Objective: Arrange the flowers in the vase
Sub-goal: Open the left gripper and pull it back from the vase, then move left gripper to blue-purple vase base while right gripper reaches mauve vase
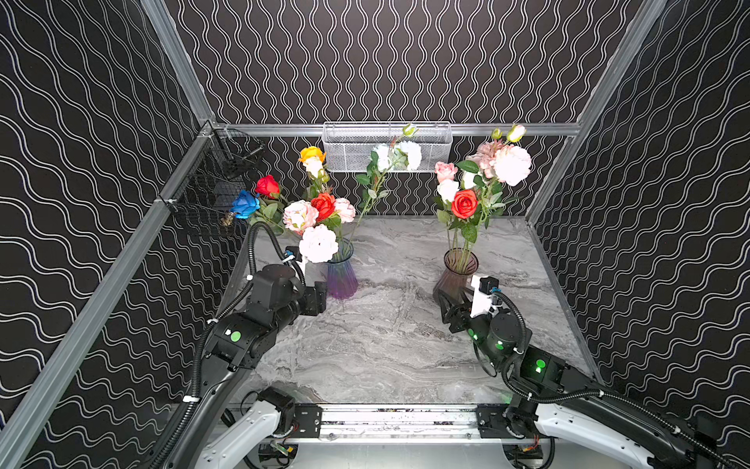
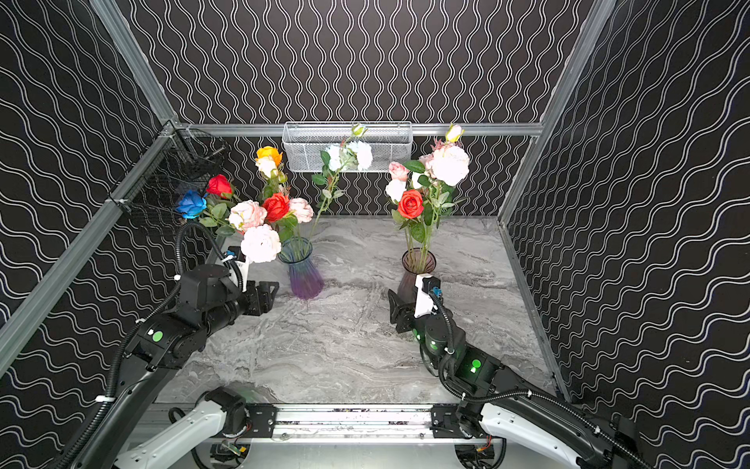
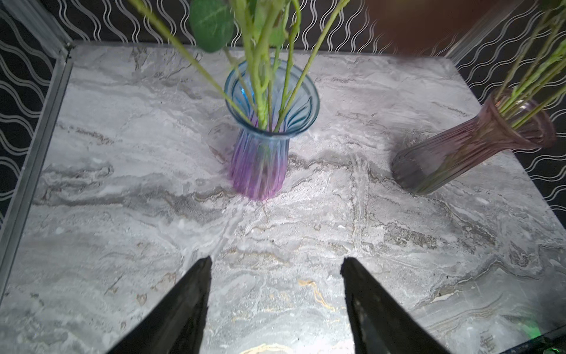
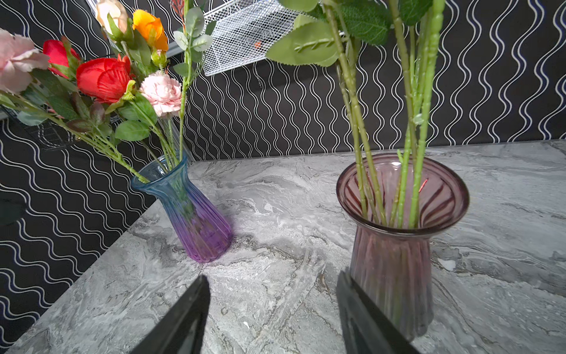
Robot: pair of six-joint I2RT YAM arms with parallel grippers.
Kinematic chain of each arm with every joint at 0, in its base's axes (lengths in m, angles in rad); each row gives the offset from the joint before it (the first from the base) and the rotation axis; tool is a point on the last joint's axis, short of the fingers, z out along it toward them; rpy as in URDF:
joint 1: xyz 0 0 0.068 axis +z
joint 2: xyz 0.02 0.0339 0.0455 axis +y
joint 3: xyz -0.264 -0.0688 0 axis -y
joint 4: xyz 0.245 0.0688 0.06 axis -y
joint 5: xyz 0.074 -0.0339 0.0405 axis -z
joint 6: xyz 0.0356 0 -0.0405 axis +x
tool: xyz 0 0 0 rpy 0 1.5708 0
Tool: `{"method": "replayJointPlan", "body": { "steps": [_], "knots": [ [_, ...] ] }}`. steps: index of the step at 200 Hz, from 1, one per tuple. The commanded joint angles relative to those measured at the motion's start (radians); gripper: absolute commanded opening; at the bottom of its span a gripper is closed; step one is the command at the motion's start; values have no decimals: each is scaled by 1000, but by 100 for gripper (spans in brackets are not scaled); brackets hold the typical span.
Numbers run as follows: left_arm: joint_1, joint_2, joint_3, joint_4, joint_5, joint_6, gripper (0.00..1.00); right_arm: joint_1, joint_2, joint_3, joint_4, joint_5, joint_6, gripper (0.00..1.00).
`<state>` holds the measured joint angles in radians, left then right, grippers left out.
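No text, label, brand name or number is legible to us in any view. The closest thing to a sign is the left arm's green indicator (image 1: pixel 235 336) on its joint housing, and the right arm's green indicator (image 1: pixel 540 363) likewise. Each has a small white mark beside it. In both top views these marks are too small for us to read.
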<state>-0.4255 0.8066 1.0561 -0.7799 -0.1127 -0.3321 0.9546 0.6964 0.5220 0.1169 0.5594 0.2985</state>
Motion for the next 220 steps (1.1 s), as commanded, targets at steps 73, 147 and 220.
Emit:
{"method": "replayJointPlan", "body": {
  "steps": [73, 147, 220],
  "knots": [
    [0, -28, -32, -63, -16, -69, 68, 0, -18, -7, 6, 2, 8, 67],
    [-1, -106, -99, -100, -20, -140, 62, 0, -10, -8, 10, -3, 11, 67],
    [-1, -133, -131, -100, -12, -171, 59, 0, -20, -6, 0, 1, 12, 67]
  ]
}}
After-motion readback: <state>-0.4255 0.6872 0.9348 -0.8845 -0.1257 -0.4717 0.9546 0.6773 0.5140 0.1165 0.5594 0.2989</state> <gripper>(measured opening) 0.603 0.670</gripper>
